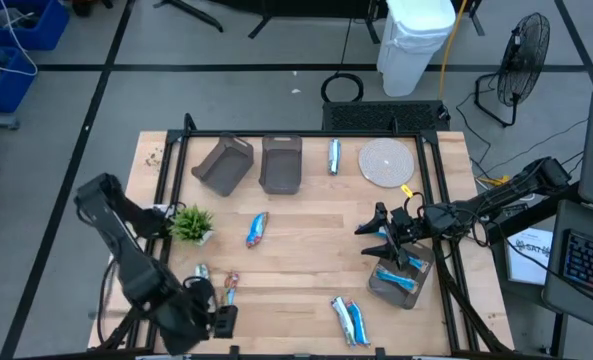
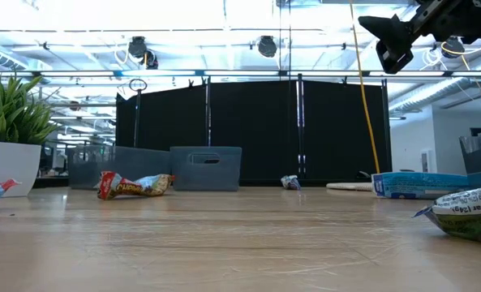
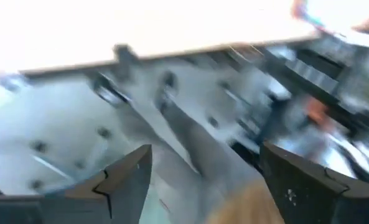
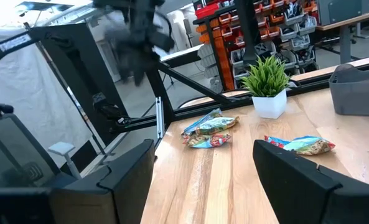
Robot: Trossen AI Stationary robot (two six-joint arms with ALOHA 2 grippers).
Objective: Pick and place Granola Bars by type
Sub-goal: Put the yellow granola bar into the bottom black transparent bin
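While the left gripper (image 1: 219,318) hangs open-fingered off-table, the right gripper (image 1: 374,228) hovers spread above the table (image 1: 306,260).

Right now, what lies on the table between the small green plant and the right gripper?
One granola bar lies between the plant and the right gripper; otherwise bare wood, in the high view.

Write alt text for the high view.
Two robot arms flank a wooden table scattered with granola bars. The right hand, open, hovers beside a grey bin holding bars; two more bins, a plant.

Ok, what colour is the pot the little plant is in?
White pot, clearest in the right wrist view.
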